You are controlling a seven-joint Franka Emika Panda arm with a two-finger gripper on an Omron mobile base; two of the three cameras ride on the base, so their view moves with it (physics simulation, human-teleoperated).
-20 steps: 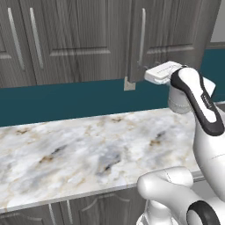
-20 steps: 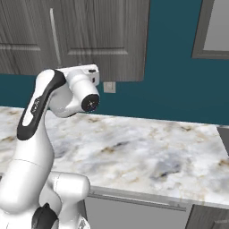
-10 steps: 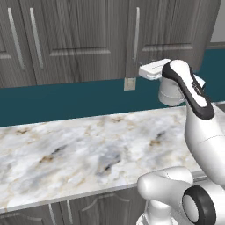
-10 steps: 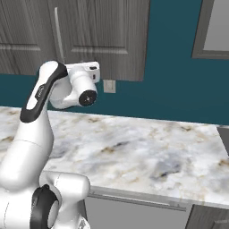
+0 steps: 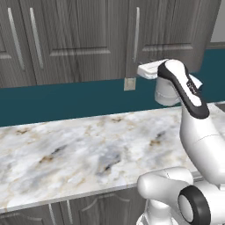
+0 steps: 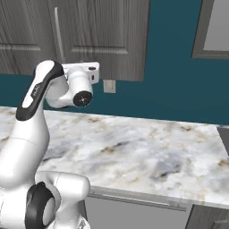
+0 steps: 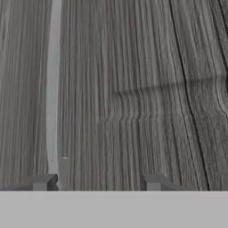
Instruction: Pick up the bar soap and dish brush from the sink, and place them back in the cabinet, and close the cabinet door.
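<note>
My gripper (image 7: 98, 182) is raised in front of the cabinet door (image 7: 133, 89), a dark grey woodgrain panel. Its fingers stand apart with nothing between them. The door's vertical silver bar handle (image 7: 53, 89) runs just above my left fingertip (image 7: 42, 181). From the base cameras, my hand (image 5: 149, 70) (image 6: 89, 69) hovers by the lower part of the cabinet door (image 5: 171, 26) (image 6: 103, 31), below its handle (image 5: 136, 28) (image 6: 57, 31). The bar soap, dish brush and sink are out of view.
A marble counter (image 5: 88, 149) (image 6: 147, 147) stretches below the arm. A wall outlet (image 5: 129, 83) (image 6: 109, 86) sits on the teal backsplash right beside my hand. More shut cabinet doors (image 5: 66, 39) line the wall to the left.
My hand has drifted a little left and closer to the cabinet door's lower edge, and the forearm has swung more upright. The counter looks the same, but the cabinet door by my hand has swung shut from slightly open.
</note>
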